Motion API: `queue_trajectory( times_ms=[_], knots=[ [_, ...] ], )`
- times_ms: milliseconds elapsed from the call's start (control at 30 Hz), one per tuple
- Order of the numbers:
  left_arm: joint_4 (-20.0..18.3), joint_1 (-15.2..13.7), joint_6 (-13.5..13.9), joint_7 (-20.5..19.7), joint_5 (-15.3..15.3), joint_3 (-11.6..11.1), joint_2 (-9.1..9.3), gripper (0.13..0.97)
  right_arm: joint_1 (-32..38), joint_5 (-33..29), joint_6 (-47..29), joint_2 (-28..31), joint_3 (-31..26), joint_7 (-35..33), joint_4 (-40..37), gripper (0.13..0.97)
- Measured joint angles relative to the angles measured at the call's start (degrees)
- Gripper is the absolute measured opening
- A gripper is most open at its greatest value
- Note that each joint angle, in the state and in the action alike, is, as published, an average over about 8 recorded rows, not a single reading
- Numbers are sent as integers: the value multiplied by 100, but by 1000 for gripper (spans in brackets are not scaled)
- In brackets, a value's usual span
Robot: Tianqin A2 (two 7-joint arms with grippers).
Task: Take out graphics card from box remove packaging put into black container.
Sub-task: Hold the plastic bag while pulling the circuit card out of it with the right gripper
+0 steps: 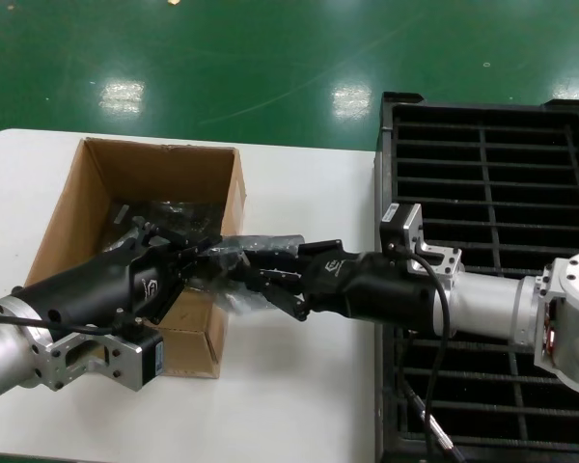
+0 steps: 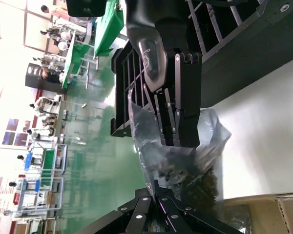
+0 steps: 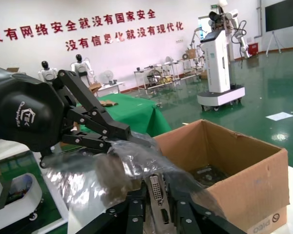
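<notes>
The brown cardboard box point(image 1: 72, 217) stands on the white table at the left. Just over its right wall, both grippers meet on the crinkly translucent packaging point(image 1: 239, 249). My left gripper point(image 1: 199, 258) is shut on the bag's edge, as the left wrist view point(image 2: 154, 187) shows. My right gripper point(image 1: 248, 274) reaches in from the right. In the right wrist view point(image 3: 160, 197) its open fingers surround the graphics card's silver bracket point(image 3: 156, 189), which has a white port. The bag point(image 3: 102, 170) still drapes around the card. The black container point(image 1: 492, 193) lies to the right, under my right arm.
More dark bagged items point(image 1: 140, 214) lie in the box. The white table point(image 1: 299, 386) runs in front of and between the box and the container. Green floor lies beyond the table's far edge.
</notes>
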Motion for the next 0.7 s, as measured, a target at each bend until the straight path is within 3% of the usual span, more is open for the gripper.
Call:
queue_trajectory(
  times_ms=[300, 700],
  knots=[
    [0, 0, 0, 0, 0, 0, 0, 140, -41, -22, 10, 17, -16, 33, 93, 189],
    [0, 0, 0, 0, 0, 0, 0, 140, -376, 25, 83, 304, 4, 283, 1006, 188]
  ],
)
